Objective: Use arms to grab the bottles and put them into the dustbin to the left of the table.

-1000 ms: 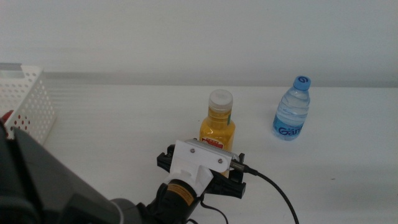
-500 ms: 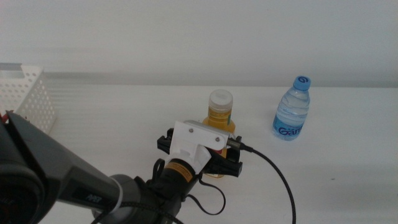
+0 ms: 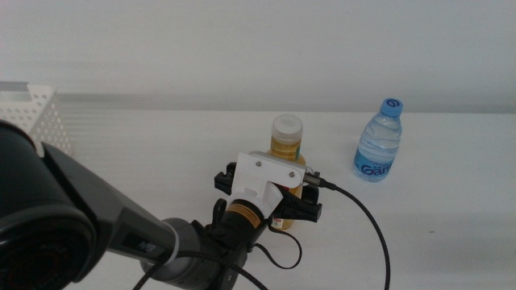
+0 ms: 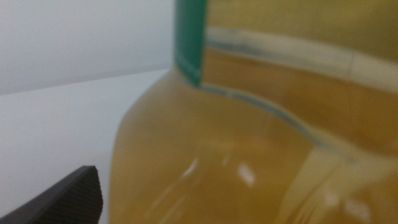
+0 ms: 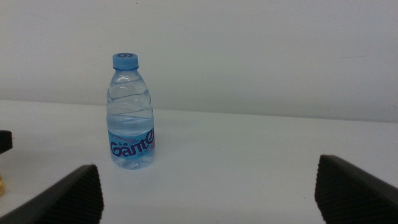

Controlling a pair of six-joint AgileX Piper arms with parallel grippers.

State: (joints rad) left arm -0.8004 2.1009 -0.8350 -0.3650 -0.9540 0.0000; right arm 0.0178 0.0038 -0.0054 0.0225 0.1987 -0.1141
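The yellow juice bottle (image 3: 287,138) with a white cap stands upright mid-table. My left gripper (image 3: 272,193), on the arm coming in from the left, is at the bottle's lower body with open jaws on either side of it. In the left wrist view the bottle (image 4: 249,124) fills the picture and one finger (image 4: 74,199) shows just beside it. The clear water bottle (image 3: 378,145) with a blue cap stands upright to the right. My right gripper (image 5: 208,193) is open and empty, facing the water bottle (image 5: 131,115) from a distance. The red can is out of view.
The white perforated dustbin (image 3: 36,121) stands at the table's left edge, partly hidden by my left arm. The white table (image 3: 161,153) is bare between dustbin and bottles. A black cable (image 3: 363,225) trails from the left wrist.
My left gripper has moved forward and slightly right, onto the yellow bottle, now covering its lower body. The bottles have not moved.
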